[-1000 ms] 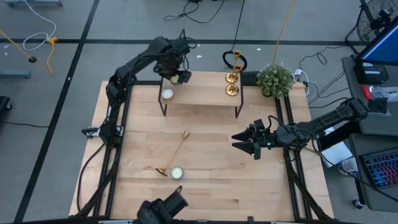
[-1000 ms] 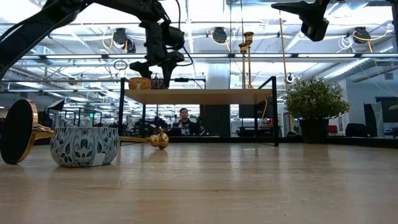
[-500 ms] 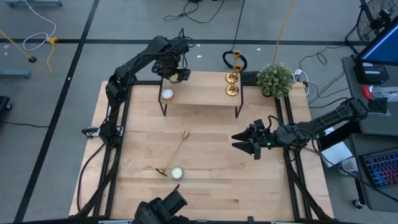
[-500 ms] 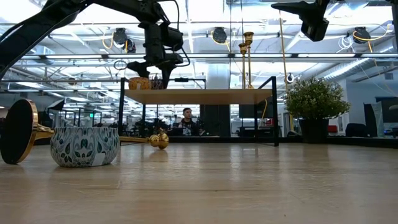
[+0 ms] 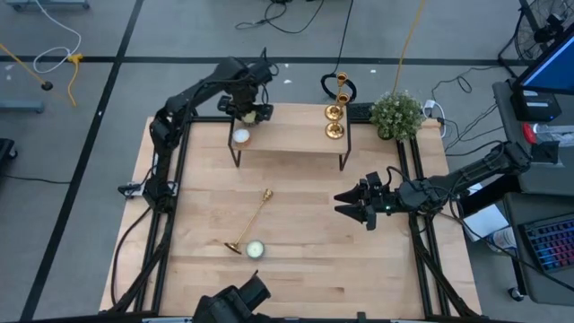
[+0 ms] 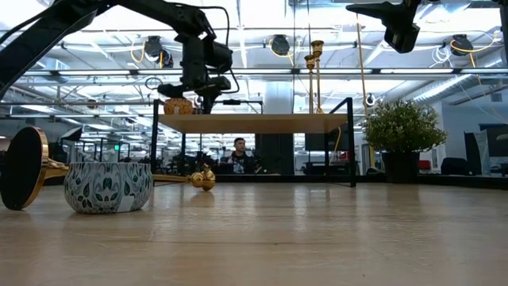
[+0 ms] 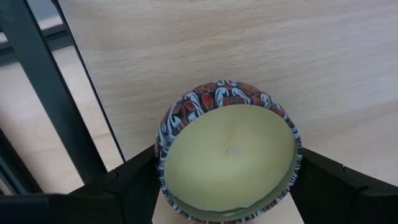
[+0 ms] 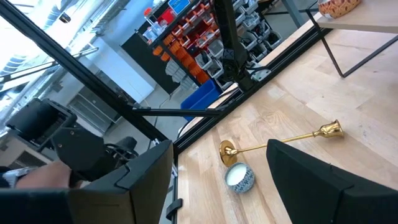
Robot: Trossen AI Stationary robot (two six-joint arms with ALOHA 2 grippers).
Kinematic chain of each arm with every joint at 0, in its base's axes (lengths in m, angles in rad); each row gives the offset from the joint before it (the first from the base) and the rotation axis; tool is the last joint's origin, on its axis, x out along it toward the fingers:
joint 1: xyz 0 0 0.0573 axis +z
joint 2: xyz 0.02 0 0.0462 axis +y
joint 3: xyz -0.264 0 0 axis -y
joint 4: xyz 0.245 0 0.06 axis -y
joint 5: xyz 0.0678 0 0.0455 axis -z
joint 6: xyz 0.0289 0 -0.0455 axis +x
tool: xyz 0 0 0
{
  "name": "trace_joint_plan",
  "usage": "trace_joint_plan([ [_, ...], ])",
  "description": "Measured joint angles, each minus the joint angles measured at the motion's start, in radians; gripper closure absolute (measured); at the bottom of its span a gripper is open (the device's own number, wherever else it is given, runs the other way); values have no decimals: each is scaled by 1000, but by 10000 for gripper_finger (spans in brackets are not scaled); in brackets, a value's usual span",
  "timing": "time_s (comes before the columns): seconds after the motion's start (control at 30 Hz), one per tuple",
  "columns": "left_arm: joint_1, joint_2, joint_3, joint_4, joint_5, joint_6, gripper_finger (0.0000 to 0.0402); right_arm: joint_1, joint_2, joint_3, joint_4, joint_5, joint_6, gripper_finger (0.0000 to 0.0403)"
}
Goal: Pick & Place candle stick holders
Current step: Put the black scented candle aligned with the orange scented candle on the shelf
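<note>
**Left gripper spread over a candle tin on the shelf; right arm waits open**

The left gripper [image 5: 243, 114] hangs over the left end of the raised wooden shelf [image 5: 296, 135], its fingers [image 7: 124, 186] spread wide on either side of a patterned candle tin [image 7: 229, 152]. Whether they touch the tin cannot be told; it sits on the shelf between them. The right gripper [image 5: 348, 203] hovers open above the right side of the table [image 5: 305, 260], holding nothing.

Compared with a second ago, the left gripper has lowered slightly toward the shelf; the right arm and everything on the table have not moved.

The left arm reaches from the table's left edge up and across to the shelf, wrist bent down. The right arm stretches in level from the right.

Two candle stick holders [image 5: 334, 119] stand upright at the shelf's right end. A third candle stick holder [image 5: 251, 222] lies on its side on the table, its base just beside a second tin [image 5: 256, 249]. A potted plant [image 5: 396, 114] stands off the shelf's right end.
</note>
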Motion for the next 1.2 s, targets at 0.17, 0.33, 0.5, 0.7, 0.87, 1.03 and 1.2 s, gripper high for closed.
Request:
trace_joint_plan([
  [0.17,-2,8,44,-17,-23,-1,105,0,0,0,0,0,0,147],
  [0.33,0,12,57,-19,-20,-5,105,0,0,0,0,1,-2,147],
  [0.5,-1,12,58,-16,-4,8,104,0,0,0,0,2,-3,147],
  [0.7,-5,12,58,-15,-13,38,49,0,0,0,-1,1,-9,147],
  [0.87,-13,12,60,-13,-13,37,7,0,0,0,-1,1,-11,147],
  [1.03,-16,4,62,-13,-5,31,27,0,0,0,-1,1,-11,147],
  [1.2,-3,-25,67,-12,3,27,38,0,0,0,-1,1,-11,147],
])
